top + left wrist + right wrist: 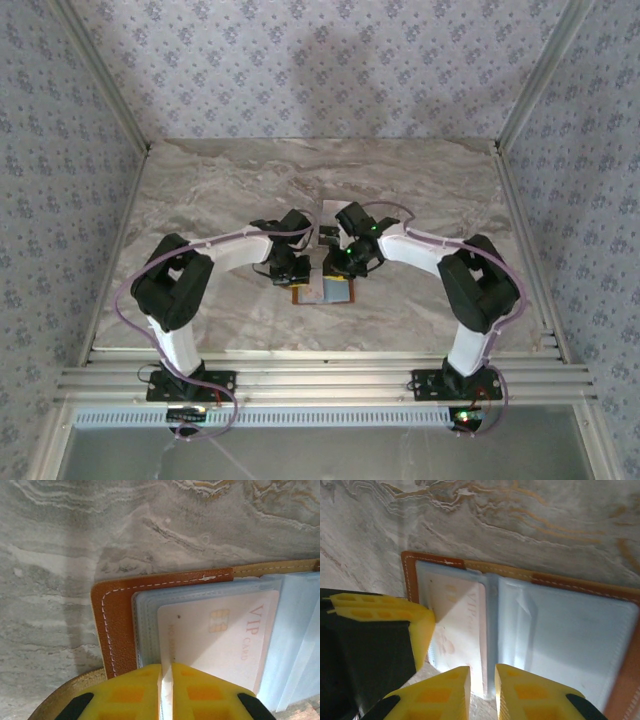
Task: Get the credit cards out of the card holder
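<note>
Left wrist view: one whitish-pink credit card [220,635], gold chip, printed "VIP CARD", sits just ahead of the left gripper [165,682], near edge pinched between its clenched fingers. One open card holder [117,625] lies beneath. At the holder's near edge the right gripper [482,687] is part open, grasping nothing.

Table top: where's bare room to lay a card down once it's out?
Free: the far marble strip between the back wall and the arms, and the near strip between the card holder and the rail. Crowded: the centre, where the left fingers and right fingers meet over the open card holder.
</note>
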